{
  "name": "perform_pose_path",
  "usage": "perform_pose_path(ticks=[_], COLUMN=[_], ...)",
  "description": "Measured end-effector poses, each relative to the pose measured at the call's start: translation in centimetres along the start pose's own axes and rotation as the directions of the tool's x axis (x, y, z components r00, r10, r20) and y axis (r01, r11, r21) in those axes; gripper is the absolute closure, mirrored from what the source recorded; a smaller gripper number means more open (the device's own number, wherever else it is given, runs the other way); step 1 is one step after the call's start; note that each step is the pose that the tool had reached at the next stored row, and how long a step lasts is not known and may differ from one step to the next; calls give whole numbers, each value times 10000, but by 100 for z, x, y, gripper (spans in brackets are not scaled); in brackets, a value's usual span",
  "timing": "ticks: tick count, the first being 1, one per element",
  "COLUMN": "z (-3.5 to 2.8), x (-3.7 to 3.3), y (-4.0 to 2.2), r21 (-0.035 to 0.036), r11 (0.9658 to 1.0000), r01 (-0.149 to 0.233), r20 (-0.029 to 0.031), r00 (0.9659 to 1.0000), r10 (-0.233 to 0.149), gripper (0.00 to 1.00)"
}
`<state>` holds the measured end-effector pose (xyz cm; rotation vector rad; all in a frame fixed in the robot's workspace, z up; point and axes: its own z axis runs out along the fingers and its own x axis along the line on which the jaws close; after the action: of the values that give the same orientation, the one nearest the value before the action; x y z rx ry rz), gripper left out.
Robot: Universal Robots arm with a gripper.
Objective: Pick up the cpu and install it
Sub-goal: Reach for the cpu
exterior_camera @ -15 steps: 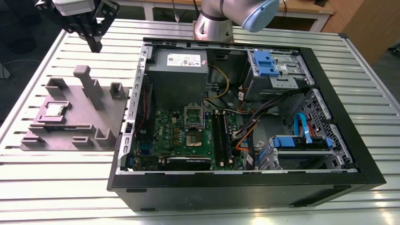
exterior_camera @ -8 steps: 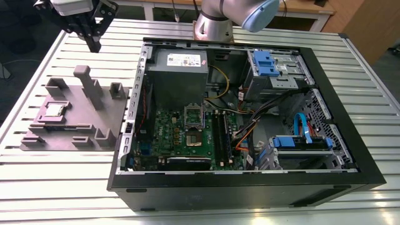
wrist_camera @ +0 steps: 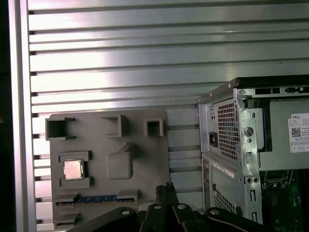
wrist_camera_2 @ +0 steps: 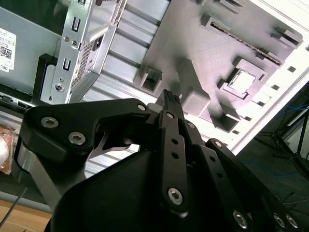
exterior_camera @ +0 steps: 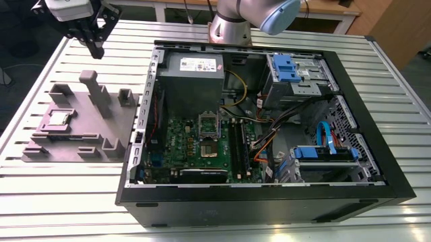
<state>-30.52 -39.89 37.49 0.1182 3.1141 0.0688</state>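
The cpu (exterior_camera: 59, 118) is a small silver square chip lying flat in a recess of the grey plastic fixture (exterior_camera: 101, 133), on the exterior view's left. Both wrist views show it too: cpu (wrist_camera: 73, 169) and cpu (wrist_camera_2: 243, 80). My gripper (exterior_camera: 97, 50) hangs high above the far end of the fixture, well apart from the chip. Its black fingers (wrist_camera: 166, 191) are pressed together with nothing between them, as in the second wrist view of the gripper (wrist_camera_2: 169, 96). The motherboard's socket (exterior_camera: 209, 126) lies inside the open computer case.
The open black computer case (exterior_camera: 367, 126) takes up the middle and the exterior view's right side of the slatted metal table (exterior_camera: 40, 201). Inside are a grey power supply (exterior_camera: 195, 68), drive bays with blue clips (exterior_camera: 286, 68) and cables. Upright blocks (exterior_camera: 94, 93) rise from the fixture.
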Motion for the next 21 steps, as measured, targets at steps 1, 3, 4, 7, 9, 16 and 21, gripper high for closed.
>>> perform_pose_path(ticks=[1, 3, 4, 7, 9, 16, 21], z=[1, 1, 1, 2, 4, 7, 7], x=[2, 7, 9, 16, 21, 48, 68], y=[0, -1, -1, -1, -2, -4, -6], r21=[0, 1, 0, 1, 0, 0, 1], r11=[10000, 10000, 10000, 10000, 10000, 10000, 10000], r01=[1, 0, 1, 0, 1, 1, 1], r20=[1, 1, 0, 0, 1, 1, 0], r00=[10000, 10000, 10000, 10000, 10000, 10000, 10000], r10=[-1, 0, -1, 0, -1, -1, -1], gripper=[90, 90, 90, 90, 90, 90, 90])
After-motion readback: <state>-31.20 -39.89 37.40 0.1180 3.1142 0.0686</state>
